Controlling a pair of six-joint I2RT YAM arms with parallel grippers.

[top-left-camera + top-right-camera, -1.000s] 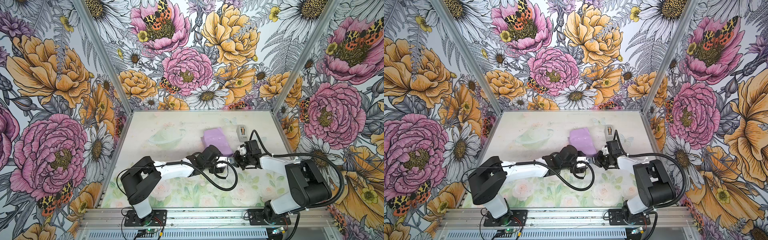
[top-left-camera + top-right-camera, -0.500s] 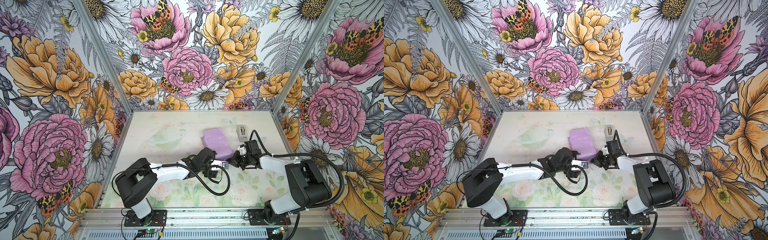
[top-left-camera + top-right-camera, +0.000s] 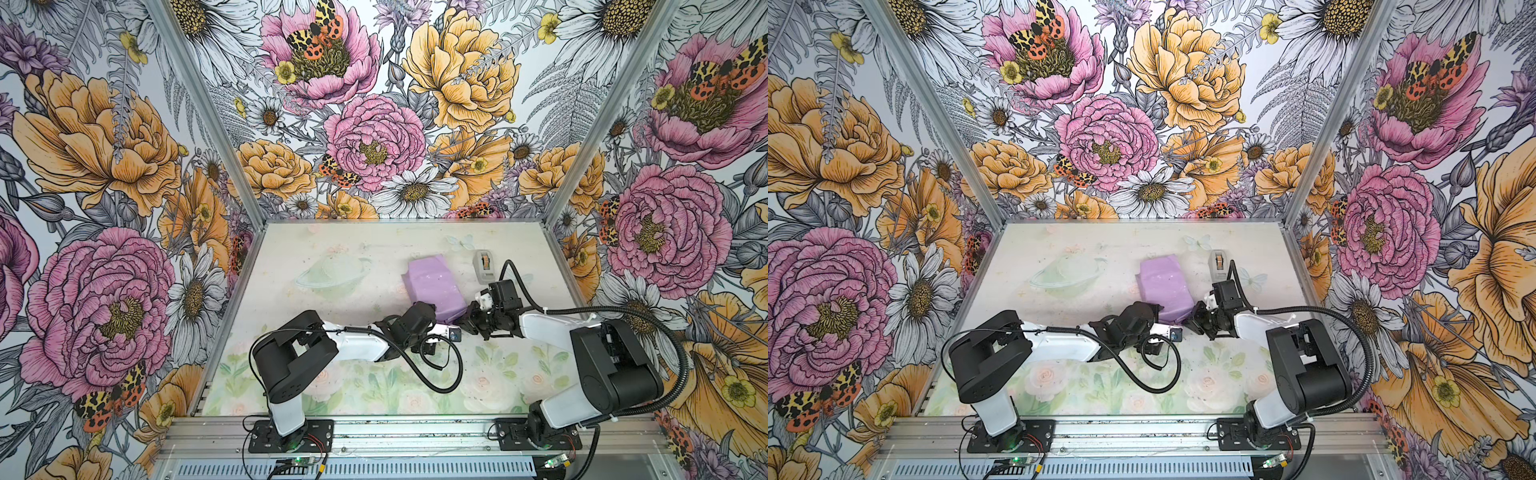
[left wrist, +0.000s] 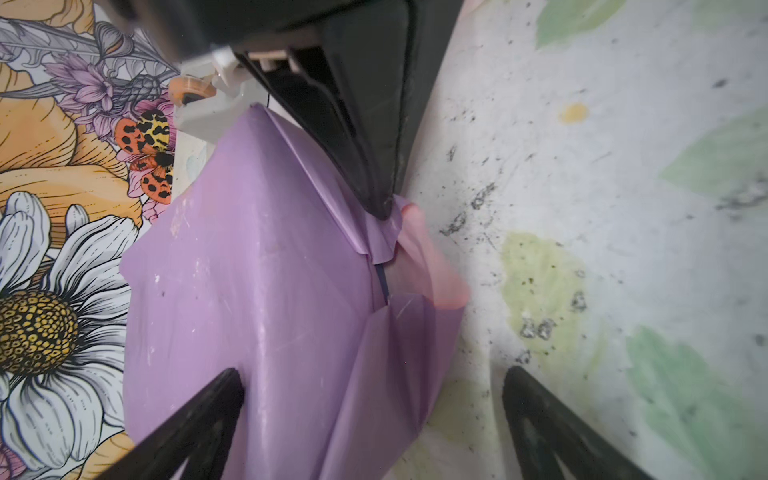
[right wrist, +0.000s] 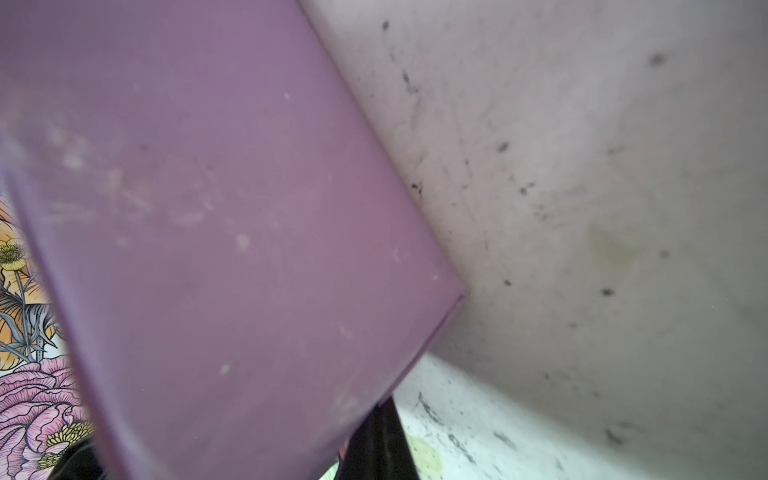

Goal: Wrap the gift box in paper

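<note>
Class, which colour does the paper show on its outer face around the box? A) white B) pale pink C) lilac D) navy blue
C: the paper shows lilac outward in both top views; pale pink peeks out only at an open end fold in the left wrist view.

Box (image 4: 382, 286) nearly all hidden under paper (image 4: 257, 270); only a navy sliver shows. Right wrist view blurred. Left gripper (image 4: 372, 371) fingers cut by frame edge. Right gripper (image 4: 376, 199) tip at paper fold: pinching or touching, unclear.
</note>
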